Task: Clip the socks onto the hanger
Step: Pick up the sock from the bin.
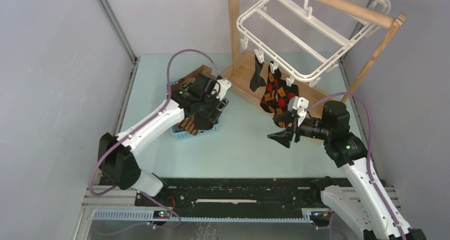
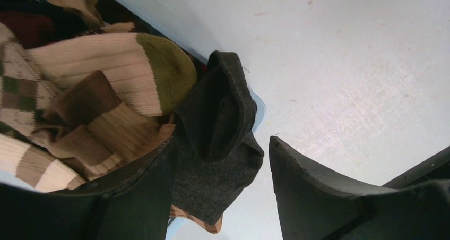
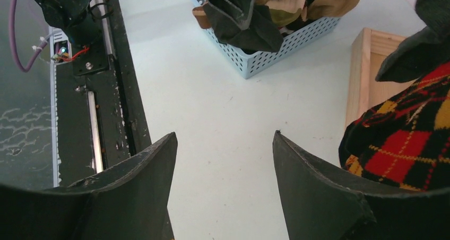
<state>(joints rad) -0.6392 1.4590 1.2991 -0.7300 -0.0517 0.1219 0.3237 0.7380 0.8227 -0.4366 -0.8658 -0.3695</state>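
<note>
The white hanger hangs by its hook from a wooden rail at the back right. A plain black sock and a black argyle sock hang from its front clips. My left gripper is over the blue basket and stands open. A dark grey sock, draped over the basket's rim, lies between its fingers against the left one, with a gap to the right one. My right gripper hovers open and empty above the table, just in front of the argyle sock.
The blue basket holds several more socks, tan, brown-striped and olive-toed. The tan wooden stand has a flat base beside my right gripper. A black rail runs along the near table edge.
</note>
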